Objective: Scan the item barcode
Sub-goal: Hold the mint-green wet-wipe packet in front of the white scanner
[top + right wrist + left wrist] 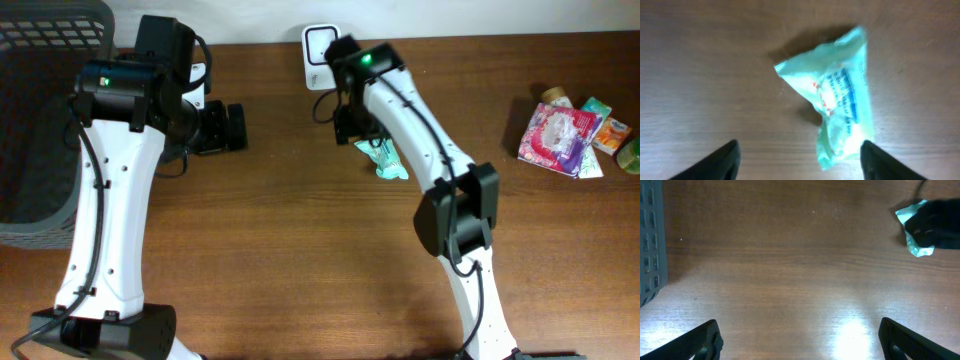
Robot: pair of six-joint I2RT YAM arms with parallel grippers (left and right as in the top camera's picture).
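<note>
Mint-green packet [842,97] lies on the table [300,250] near the white scanner [320,45]. Right tool [797,160] hangs over it, parted, holding nothing; left tool [800,342] wide open, empty. Looks like the pickup step: next I'd grip it, then present the barcode.

Packet [388,162] is laid on the table [280,230] near mid-table, just on the near side of the scanner [320,45], which is set at the far edge. Right gripper [355,125] is held over the packet's far end, jaws spread. Basket [40,110] is set at the far left; left gripper [235,127] is placed between basket and packet. Pile [565,135] is kept far right, well apart
</note>
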